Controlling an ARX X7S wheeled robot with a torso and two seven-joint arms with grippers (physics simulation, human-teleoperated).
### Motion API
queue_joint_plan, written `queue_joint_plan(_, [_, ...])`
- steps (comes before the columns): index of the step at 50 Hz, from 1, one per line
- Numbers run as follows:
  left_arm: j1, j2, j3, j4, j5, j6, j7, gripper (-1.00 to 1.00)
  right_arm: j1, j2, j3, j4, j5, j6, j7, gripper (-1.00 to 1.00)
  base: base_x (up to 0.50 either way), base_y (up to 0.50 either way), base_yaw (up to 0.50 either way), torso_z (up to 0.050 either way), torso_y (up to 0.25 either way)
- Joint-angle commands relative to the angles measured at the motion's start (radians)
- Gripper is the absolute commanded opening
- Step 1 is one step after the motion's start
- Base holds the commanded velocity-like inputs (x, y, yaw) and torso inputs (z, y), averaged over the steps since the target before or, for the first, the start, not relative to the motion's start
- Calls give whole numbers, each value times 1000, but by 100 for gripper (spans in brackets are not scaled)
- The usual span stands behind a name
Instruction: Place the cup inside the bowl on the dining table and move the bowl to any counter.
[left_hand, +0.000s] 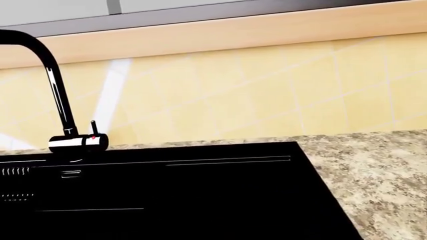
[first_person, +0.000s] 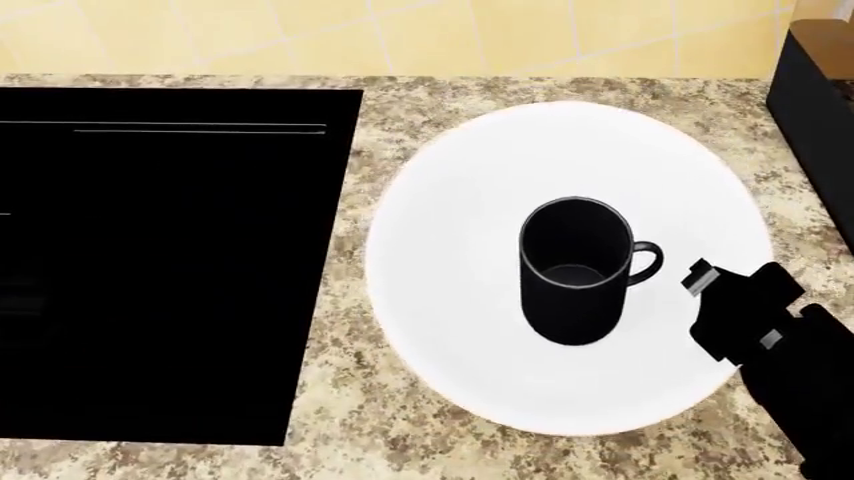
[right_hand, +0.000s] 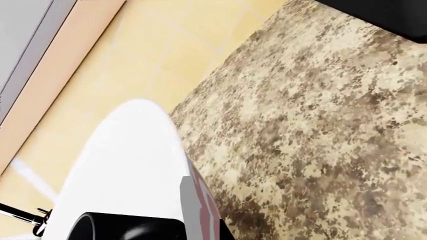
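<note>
Black faucet (left_hand: 57, 95) against yellow wall tiles (left_hand: 267, 90).

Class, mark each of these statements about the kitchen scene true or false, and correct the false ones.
1. The black mug stands upright inside the white bowl. True.
2. The bowl rests on the pale dining table. False: it sits on the brown speckled counter backed by yellow tiles.
3. The mug lies on its side with its handle pointing at the black panel. False: it is upright, and the handle points away from the black panel.
4. The right tool is at the bowl's rim. True.
5. The left wrist view shows a white faucet. False: the faucet is black.
</note>
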Motion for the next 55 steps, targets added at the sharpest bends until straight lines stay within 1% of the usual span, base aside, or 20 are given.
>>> queue_joint_plan(1, [11,9,1,-5,10,18,-4,100,-53,4,35,-49,24,-13,16,-100,0,0,0,0,0])
queue_joint_plan(12, [10,21,20,-15,21,28,-13,100,-32,13,14,-26,30,6,40,-100,0,0,0,0,1])
queue_joint_plan(13, [12,19,17,-14,18,28,-11,100,-28,-14,-19,22,-40,-13,-24,-100,0,0,0,0,0])
queue_joint_plan(19, [19,15,13,-16,16,34,-8,100,-36,-26,-34,47,-78,-27,-57,-100,0,0,0,0,0])
queue_joint_plan(28, [26,14,10,-17,15,40,-9,100,-40,-28,-40,40,-80,-27,-51,-100,0,0,0,0,1])
queue_joint_plan(35, [43,-2,-12,-16,3,48,4,100,-53,-26,-40,35,-79,-26,-49,-100,0,0,0,0,0])
queue_joint_plan(55, [42,7,2,-19,8,53,-9,100,-58,-16,-28,17,-67,-31,-29,-100,0,0,0,0,0])
